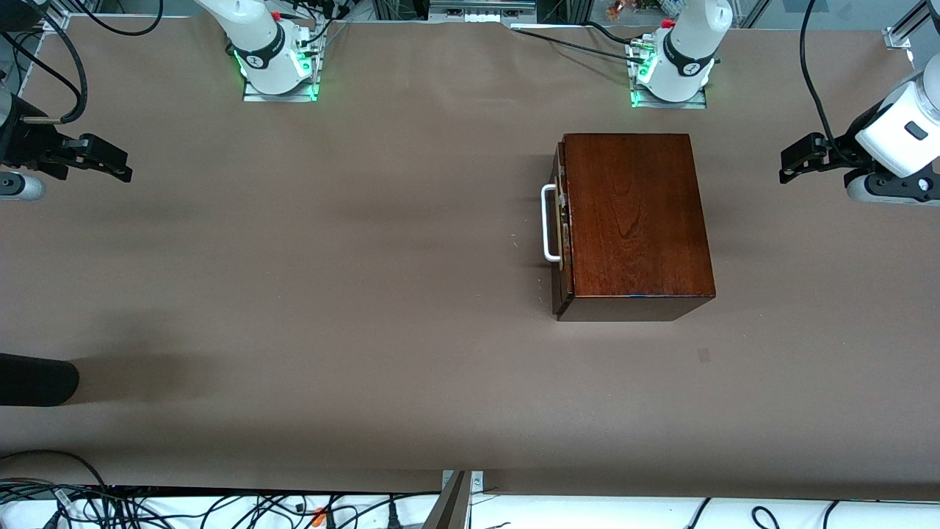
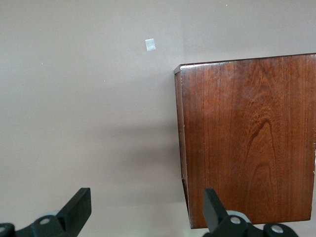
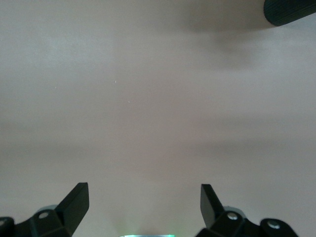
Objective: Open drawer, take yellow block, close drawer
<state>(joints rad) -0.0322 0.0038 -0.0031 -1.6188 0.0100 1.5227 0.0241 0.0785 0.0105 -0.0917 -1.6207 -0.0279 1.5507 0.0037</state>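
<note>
Front view: dark reddish-brown wooden box (image 1: 637, 220) sits on the brown tabletop (image 1: 330, 294), toward the left arm's end, in front of the left arm's base. The drawer (image 1: 561, 220) is pushed in, its dark front nearly flush with the box, a thin pale strip showing at the seam; the white U-shaped handle (image 1: 548, 223) faces the right arm's end of the tabletop. The yellow block is not visible in any view. Left end effector (image 1: 787, 163) hangs in the air at the left arm's edge of the view, well apart from the box, fingers spread, grasping nothing; the arm waits. Right end effector (image 1: 117, 166) hangs at the opposite edge of the view, over bare tabletop, fingers apart and empty; that arm waits too. A dark rounded object (image 1: 37, 379) juts in from the edge at the right arm's end, nearer the camera. A small pale square mark (image 1: 703, 355) lies on the tabletop, nearer the camera than the box. Left wrist view: 2 black fingertips (image 2: 79, 210) stand wide apart, released, one seen against bare tabletop, the other overlapping the box's edge in view; the pale mark (image 2: 150, 45) shows near the box corner. Right wrist view: 2 fingertips (image 3: 76, 202) spread wide over plain tabletop, holding nothing; the dark rounded object (image 3: 291, 11) sits at a corner.
</note>
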